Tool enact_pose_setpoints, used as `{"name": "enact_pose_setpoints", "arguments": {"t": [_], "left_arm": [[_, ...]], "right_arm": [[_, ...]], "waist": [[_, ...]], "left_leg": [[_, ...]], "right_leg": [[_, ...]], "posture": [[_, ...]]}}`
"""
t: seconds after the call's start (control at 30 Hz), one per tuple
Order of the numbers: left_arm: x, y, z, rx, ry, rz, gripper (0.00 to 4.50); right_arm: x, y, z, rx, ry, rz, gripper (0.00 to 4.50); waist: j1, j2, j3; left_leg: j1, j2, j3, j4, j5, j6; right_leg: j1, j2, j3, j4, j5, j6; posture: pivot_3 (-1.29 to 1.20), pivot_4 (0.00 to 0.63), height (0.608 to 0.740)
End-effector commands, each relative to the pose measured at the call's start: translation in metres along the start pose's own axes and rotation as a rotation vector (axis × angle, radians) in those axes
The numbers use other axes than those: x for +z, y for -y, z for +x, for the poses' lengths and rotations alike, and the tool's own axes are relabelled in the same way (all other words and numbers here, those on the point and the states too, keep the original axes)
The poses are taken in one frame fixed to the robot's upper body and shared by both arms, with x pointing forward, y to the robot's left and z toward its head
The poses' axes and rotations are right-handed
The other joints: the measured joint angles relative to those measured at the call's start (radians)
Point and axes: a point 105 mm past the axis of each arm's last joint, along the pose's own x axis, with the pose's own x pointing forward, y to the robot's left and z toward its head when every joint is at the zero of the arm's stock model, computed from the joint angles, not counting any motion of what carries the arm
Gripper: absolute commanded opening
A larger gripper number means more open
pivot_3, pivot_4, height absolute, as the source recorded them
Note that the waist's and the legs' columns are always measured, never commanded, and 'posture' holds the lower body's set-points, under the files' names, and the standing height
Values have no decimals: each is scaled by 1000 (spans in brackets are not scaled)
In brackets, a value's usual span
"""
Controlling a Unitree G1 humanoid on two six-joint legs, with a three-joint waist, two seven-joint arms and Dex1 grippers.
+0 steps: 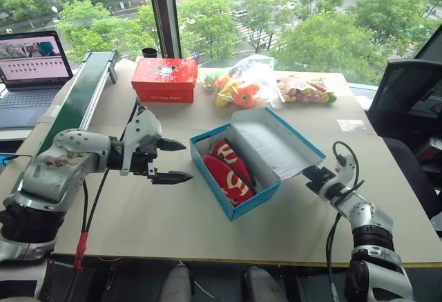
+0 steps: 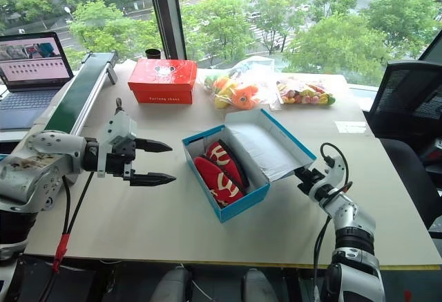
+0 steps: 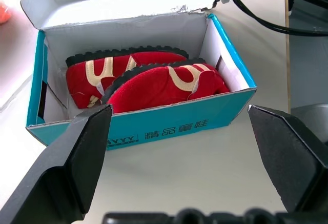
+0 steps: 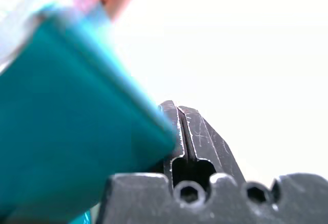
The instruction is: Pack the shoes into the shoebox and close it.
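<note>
Both red shoes [image 1: 228, 169] in blue shoebox [image 1: 252, 202], frame centre; packing done. Lid [image 1: 276, 139] open, closing left. Left gripper [image 1: 171, 161] fingers wide, empty. Right gripper [image 1: 312, 175] fingers pressed together at lid edge, contact unclear.

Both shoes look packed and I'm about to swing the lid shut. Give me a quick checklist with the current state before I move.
1. Both shoes inside the shoebox: ok, lying side by side.
2. Nothing sticks up above the rim: ok, as far as the left wrist view shows.
3. Lid free to swing: ok, it lies open toward the far right, nothing resting on it.
4. Right gripper placed at the lid's near right edge: ok, fingers shut; whether it touches the lid, cannot tell.
5. Left gripper clear of the box: ok, open and off to the box's left.
6. Red box and toy bags out of the lid's path: ok.
</note>
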Motion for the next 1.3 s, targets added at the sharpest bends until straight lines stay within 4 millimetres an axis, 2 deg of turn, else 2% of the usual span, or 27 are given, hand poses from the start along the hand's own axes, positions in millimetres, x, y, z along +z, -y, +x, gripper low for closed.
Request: {"name": "enact_pose_setpoints", "arguments": {"t": [0.03,0.1,0.13,0.27,0.37,0.47,0.57,0.7,0.8,0.87,0.97,1.1,1.23,1.27,1.3], "left_arm": [[9,-1,-4,13,19,36,4500],[8,-1,-5,15,13,38,4500],[8,-3,-5,18,5,42,4500],[8,-1,-11,0,-28,57,4500],[13,1,-17,-16,-36,75,4500],[25,12,-19,-83,-6,94,4500],[33,15,-16,-102,13,104,4500],[28,13,-10,-80,4,94,4500],[21,10,-5,-46,-8,97,4500],[27,9,-2,-26,25,106,4500],[34,10,-2,-5,47,117,4500],[29,12,0,28,42,103,4500],[27,14,9,76,79,104,4500],[29,11,13,109,98,106,4500],[31,9,15,131,127,102,4500]], "right_arm": [[33,-74,-9,355,70,-42,65],[32,-98,-15,438,34,-71,65],[25,-121,-21,505,-29,-131,65],[4,-180,-53,689,-155,-263,65],[-3,-200,-69,748,-195,-303,65],[-19,-209,-74,753,-304,-384,65],[-21,-210,-59,712,-342,-480,65],[-20,-219,-28,702,-347,-522,65],[-36,-226,2,700,-406,-583,65],[-50,-233,19,707,-450,-622,65],[-79,-229,37,701,-542,-703,65],[-103,-211,48,667,-624,-786,65],[-126,-151,44,567,-765,-1113,65],[-127,-144,41,567,-780,-1158,65],[-126,-145,39,579,-767,-1144,65]], "waist": [[-2,3,2],[-7,7,4],[-10,7,4],[-7,8,5],[-4,8,5],[0,8,5],[0,7,5],[-8,7,5],[-8,7,5],[-8,7,5],[-3,7,5],[4,7,5],[3,7,4],[6,8,2],[10,7,0]], "left_leg": [[-1,0,0,-1,0,0],[-2,0,0,-2,0,0],[-3,0,0,-2,0,0],[-3,1,-1,-4,0,1],[-4,0,-1,-3,0,1],[-4,0,-1,-1,0,1],[-3,0,-1,-1,0,1],[-3,0,-1,-1,0,1],[-3,1,-1,-1,0,1],[-4,1,-1,-2,-1,1],[-6,1,-1,-2,-1,1],[-8,0,-1,0,-1,1],[-4,0,-1,0,-1,1],[-2,0,-1,0,-1,1],[0,0,-1,0,-1,1]], "right_leg": [[-2,0,0,0,1,-1],[-3,0,0,1,2,-3],[-4,0,0,1,2,-4],[-4,1,-1,1,1,-5],[-4,1,-1,1,1,-5],[-4,0,-1,1,-3,1],[-3,0,-1,1,-3,2],[-4,1,0,1,-3,2],[-4,1,0,1,-3,1],[-5,1,0,1,-2,-1],[-7,1,-1,1,1,-5],[-8,0,-2,2,1,-5],[-4,1,-2,2,1,-5],[-3,1,-2,2,1,-5],[-1,0,-2,2,1,-5]], "posture": [[0,150,739],[0,150,739],[0,150,739],[0,150,739],[0,150,739],[0,150,739],[0,150,739],[0,150,739],[0,150,739],[0,150,739],[0,150,739],[0,150,739],[0,150,739],[0,150,739],[0,150,739]]}}
